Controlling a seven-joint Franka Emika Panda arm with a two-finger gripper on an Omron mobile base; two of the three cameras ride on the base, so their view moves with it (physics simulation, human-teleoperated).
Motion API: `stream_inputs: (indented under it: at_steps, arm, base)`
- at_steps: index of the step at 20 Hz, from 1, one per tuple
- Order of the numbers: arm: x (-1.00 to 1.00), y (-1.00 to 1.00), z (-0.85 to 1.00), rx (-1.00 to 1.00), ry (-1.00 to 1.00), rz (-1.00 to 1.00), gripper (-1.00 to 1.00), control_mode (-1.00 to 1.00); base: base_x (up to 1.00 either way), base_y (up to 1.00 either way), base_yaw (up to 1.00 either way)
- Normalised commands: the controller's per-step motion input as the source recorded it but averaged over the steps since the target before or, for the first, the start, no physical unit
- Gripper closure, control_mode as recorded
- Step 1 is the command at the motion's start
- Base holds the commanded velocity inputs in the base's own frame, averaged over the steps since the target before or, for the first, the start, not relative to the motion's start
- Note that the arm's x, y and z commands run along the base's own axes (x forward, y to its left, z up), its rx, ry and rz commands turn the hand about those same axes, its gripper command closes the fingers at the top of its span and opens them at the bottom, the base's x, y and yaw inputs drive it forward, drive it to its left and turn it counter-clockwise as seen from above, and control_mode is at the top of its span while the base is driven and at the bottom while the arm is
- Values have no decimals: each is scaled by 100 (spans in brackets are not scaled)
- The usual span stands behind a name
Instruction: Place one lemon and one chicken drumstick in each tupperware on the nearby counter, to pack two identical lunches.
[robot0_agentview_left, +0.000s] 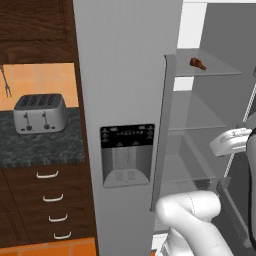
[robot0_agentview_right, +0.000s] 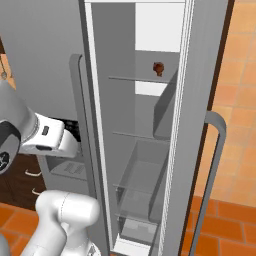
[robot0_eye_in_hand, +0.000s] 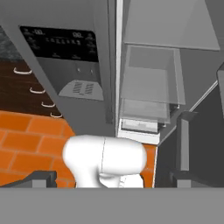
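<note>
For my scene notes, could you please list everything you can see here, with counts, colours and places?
fridge: one, grey, right-hand door open, water dispenser panel on the closed left door.
fridge shelves: several, clear glass, inside the open compartment, with clear drawers below.
chicken drumstick: one, brown, on the upper shelf inside the fridge.
toaster: one, silver, four slots, on the counter left of the fridge.
counter: one, dark speckled stone, left of the fridge.
drawers: one stack, dark brown wood, curved silver handles, under the counter.
floor: orange tiles.
arm: one, white, in front of the fridge.
fingers: two, dark, spread wide apart, holding nothing.
</note>
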Motion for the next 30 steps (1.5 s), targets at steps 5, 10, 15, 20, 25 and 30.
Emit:
stream_inputs:
  at_steps: [5,10,15,20,25,30]
  arm:
    - [36,-45,60,0,-5,1,-100,-100]
    - [72,-46,61,0,-15,3,-100,-100]
    - [100,-8,33,0,-16,1,-100,-100]
    - [82,-20,26,-1,-12,0,-100,-100]
    - [77,-26,2,-5,-19,3,-100,-100]
    - [39,-13,0,-2,-1,1,-100,-100]
  base:
    - [0,0,0]
    - [0,0,0]
    - [0,0,0]
    - [0,0,0]
    - [0,0,0]
    - [0,0,0]
